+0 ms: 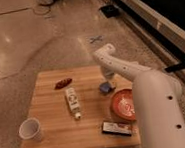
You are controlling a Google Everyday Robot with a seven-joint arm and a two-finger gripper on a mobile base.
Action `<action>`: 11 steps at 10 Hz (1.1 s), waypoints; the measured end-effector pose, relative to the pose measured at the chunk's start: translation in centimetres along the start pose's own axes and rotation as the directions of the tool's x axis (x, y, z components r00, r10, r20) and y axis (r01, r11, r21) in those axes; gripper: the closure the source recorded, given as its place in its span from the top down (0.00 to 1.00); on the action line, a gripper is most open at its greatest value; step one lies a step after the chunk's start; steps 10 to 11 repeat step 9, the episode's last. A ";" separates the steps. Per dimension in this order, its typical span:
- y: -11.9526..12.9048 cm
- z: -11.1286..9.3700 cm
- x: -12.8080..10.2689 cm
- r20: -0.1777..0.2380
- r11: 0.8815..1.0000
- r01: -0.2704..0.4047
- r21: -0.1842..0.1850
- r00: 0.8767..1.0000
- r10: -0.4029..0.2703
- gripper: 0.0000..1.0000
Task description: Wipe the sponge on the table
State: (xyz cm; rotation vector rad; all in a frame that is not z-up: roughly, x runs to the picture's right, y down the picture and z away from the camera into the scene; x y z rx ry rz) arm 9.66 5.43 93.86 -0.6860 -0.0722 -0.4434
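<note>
The sponge [105, 88], a small light-blue pad, lies on the light wooden slatted table [55, 115] right of its middle. My gripper [107, 82] comes straight down onto it from the white arm that bends over the table's far right corner. The gripper is shut at the sponge, a little above the tabletop. The arm's thick white body fills the lower right of the camera view and hides the table's right front corner.
An orange bowl [124, 105] sits just in front of the sponge. A flat black-and-white box [116, 128] lies at the front edge. A white bottle [73, 102] lies mid-table, a dark red oblong object [63, 83] behind it, a white cup [31, 130] front left.
</note>
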 end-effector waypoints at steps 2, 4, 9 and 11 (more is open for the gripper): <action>0.1 -0.4 -2.7 0.069 0.999 0.036 0.012 0.997 -0.037 0.14; 0.3 -1.3 -4.4 0.155 0.997 0.063 0.035 0.986 -0.068 0.33; 0.4 -1.9 -5.1 0.197 0.996 0.076 0.052 0.977 -0.085 0.40; 0.4 -1.9 -5.1 0.197 0.996 0.076 0.052 0.977 -0.085 0.40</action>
